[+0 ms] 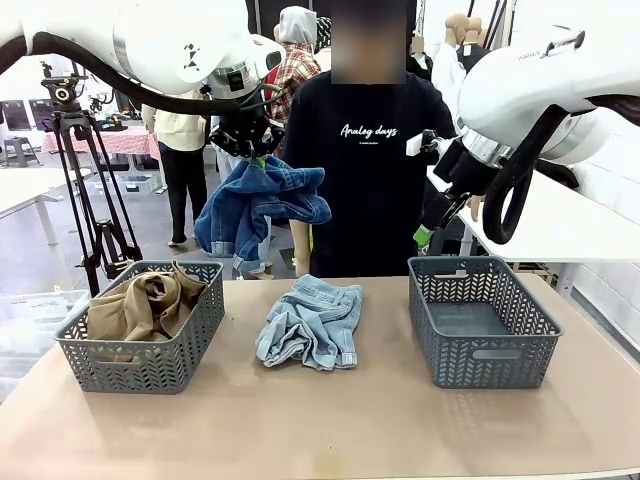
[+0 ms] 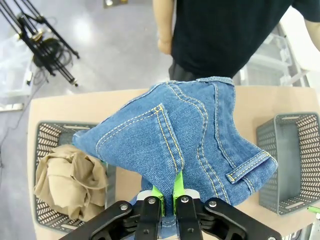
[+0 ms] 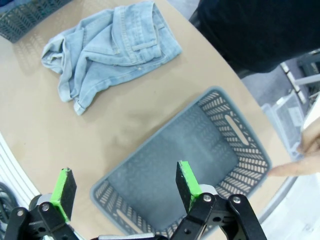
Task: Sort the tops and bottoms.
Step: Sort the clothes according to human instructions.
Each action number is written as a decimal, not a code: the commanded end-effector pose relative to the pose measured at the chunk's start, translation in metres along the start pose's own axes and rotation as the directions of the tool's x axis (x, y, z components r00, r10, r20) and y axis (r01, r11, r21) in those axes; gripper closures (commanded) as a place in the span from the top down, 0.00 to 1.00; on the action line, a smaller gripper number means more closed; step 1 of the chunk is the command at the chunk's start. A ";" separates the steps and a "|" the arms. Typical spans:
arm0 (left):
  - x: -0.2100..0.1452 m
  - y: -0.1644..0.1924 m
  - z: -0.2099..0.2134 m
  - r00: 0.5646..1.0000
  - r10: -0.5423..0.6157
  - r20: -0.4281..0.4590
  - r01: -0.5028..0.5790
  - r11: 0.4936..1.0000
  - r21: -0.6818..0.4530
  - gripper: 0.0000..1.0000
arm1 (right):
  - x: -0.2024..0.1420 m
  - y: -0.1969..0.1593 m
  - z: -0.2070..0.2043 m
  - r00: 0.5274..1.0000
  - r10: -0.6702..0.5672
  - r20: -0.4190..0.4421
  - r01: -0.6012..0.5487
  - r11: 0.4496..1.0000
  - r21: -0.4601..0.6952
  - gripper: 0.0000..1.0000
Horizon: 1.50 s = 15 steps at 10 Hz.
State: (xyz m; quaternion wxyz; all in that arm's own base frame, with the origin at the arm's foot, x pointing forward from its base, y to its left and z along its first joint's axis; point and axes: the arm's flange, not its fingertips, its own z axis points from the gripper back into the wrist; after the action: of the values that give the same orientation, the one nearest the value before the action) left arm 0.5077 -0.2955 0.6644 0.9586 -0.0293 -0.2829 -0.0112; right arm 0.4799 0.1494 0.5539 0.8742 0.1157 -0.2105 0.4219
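Gripping dark denim [image 2: 190, 130], left fingers [image 2: 158, 195] raised before person [image 1: 370, 180]; right fingers [image 3: 64, 191] spread over basket [image 3: 248, 132].

Tan top [image 1: 140, 305] in basket [image 1: 150, 365]; dark denim [image 1: 255, 205] aloft; pale denim [image 1: 310, 322] crumpled on table [image 1: 330, 420].

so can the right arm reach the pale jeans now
Probably yes: the right claw is open and empty over the grey basket; the pale jeans lie uncovered mid-table, and the left claw holds the dark jeans higher up.
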 end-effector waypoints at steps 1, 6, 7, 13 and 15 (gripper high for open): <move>0.004 0.003 0.004 1.000 0.007 0.012 -0.007 1.000 -0.014 0.00 | -0.006 -0.009 0.045 0.999 -0.052 0.010 0.052 0.998 -0.030 1.00; 0.004 0.003 0.004 1.000 0.007 0.012 -0.007 1.000 -0.014 0.00 | -0.060 -0.045 0.161 0.982 -0.160 0.104 0.173 0.976 -0.133 1.00; 0.004 0.003 0.004 1.000 0.007 0.012 -0.007 1.000 -0.014 0.00 | -0.073 -0.052 0.177 0.972 -0.189 0.140 0.209 0.967 -0.144 1.00; 0.008 -0.056 0.071 0.988 0.069 0.136 -0.032 0.965 -0.259 0.00 | -0.088 -0.064 0.194 0.969 -0.194 0.152 0.216 0.966 -0.142 1.00; -0.002 -0.099 0.092 0.991 0.035 0.129 0.015 0.929 -0.371 0.00 | -0.088 -0.064 0.194 0.969 -0.194 0.152 0.216 0.966 -0.142 1.00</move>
State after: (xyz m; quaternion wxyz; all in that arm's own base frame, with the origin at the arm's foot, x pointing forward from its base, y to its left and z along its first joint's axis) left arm 0.4485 -0.3756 0.7488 0.9192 -0.1787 -0.3474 -0.0493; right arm 0.4289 -0.0227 0.6832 0.9043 0.1003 -0.2901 0.2968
